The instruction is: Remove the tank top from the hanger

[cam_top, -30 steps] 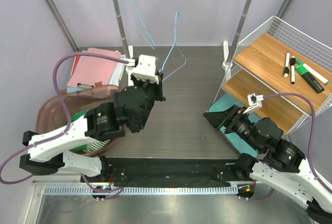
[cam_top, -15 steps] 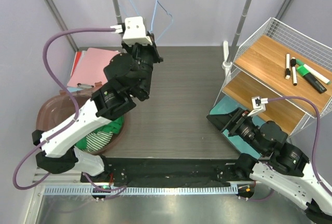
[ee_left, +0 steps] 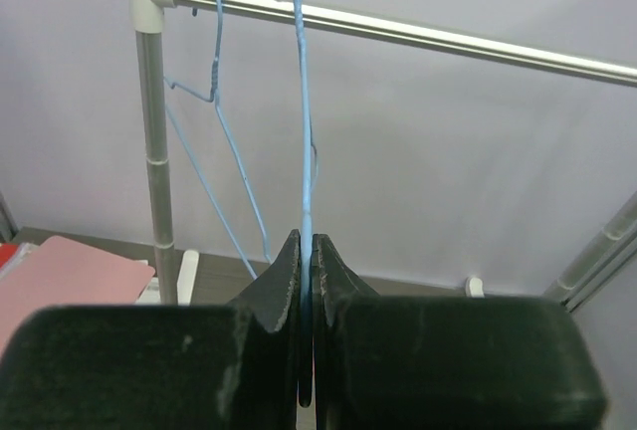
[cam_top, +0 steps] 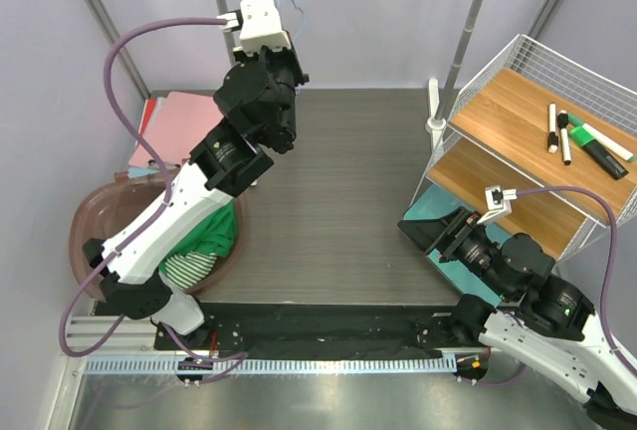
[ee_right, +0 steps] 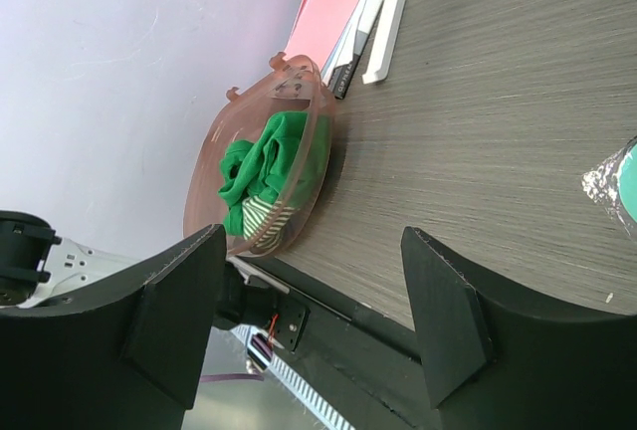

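Observation:
The green tank top [cam_top: 206,239], with a striped cloth under it, lies bunched in the brown basin [cam_top: 84,241] at the left; it also shows in the right wrist view [ee_right: 261,166]. My left gripper [cam_top: 290,24] is raised high at the back, just under the rail. It is shut on the wire of a bare blue hanger [ee_left: 303,102], which runs straight up from between the jaws of the gripper [ee_left: 307,243] past the rail [ee_left: 418,34]. My right gripper [cam_top: 426,232] is open and empty low at the right [ee_right: 314,243].
A second blue hanger [ee_left: 215,92] hangs on the rail beside the left post [cam_top: 227,27]. Pink folders [cam_top: 179,129] lie at the back left. A wire shelf [cam_top: 537,131] with markers [cam_top: 577,139] stands at the right, with a teal item [cam_top: 438,216] under my right gripper.
My left arm has lifted the bare blue hanger from over the table up to the rail at the back. My right gripper has shifted slightly and stays open.

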`<state>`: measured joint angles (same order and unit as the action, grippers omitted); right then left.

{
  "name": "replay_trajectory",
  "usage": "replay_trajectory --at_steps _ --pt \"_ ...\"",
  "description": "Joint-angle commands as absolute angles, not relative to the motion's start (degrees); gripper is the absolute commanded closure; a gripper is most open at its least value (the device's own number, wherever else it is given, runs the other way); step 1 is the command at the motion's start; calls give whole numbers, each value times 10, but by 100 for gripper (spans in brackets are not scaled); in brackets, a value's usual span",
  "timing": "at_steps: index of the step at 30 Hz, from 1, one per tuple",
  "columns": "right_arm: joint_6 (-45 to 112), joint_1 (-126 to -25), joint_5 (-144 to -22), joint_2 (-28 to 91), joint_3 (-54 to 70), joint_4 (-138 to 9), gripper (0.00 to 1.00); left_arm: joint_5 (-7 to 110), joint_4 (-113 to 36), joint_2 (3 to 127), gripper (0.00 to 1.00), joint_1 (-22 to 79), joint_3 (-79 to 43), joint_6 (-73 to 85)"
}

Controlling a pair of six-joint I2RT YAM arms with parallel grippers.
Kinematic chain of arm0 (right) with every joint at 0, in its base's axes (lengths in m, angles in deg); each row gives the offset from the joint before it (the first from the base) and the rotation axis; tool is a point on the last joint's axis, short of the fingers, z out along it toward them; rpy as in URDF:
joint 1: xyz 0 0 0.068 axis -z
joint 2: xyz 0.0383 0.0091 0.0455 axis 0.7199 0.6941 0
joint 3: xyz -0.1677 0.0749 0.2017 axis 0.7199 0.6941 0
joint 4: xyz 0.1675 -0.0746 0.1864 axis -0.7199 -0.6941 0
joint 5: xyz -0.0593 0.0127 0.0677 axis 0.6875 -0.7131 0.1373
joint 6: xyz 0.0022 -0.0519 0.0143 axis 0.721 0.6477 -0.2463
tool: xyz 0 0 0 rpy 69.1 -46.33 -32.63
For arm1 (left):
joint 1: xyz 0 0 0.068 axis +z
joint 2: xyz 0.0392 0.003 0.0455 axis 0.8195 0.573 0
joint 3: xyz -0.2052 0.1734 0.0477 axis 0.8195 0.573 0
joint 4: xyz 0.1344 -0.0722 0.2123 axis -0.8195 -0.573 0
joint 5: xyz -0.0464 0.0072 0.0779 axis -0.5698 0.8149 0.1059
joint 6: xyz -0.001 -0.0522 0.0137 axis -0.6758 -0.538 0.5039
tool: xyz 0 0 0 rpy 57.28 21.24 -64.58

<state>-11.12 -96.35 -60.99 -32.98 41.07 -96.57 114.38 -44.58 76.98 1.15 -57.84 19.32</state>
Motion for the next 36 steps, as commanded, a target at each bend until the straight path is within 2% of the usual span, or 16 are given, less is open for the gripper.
replay_trajectory --at_steps 1,12,21,30,32,33,35,36 --pt "-128 -964 -596 -336 399 -951 23 1133 -446 780 100 22 -598 180" --pt "-127 -965 -599 -337 402 -952 24 1087 -495 774 100 47 -555 82" --pt "-128 -964 -599 -340 403 -954 23 1022 -507 707 100 86 -447 4" --pt "-133 -964 -604 -342 411 -951 23 959 -540 691 100 104 -429 -25" --pt "-135 -964 -605 -343 414 -952 24 944 -550 689 94 103 -426 -39" --pt "-135 -964 -606 -344 415 -951 23 927 -563 688 80 103 -425 -44" --pt "-135 -964 -607 -345 418 -954 23 909 -576 679 64 103 -419 -63" --pt "-135 -964 -605 -345 419 -954 24 889 -580 667 51 103 -413 -69"
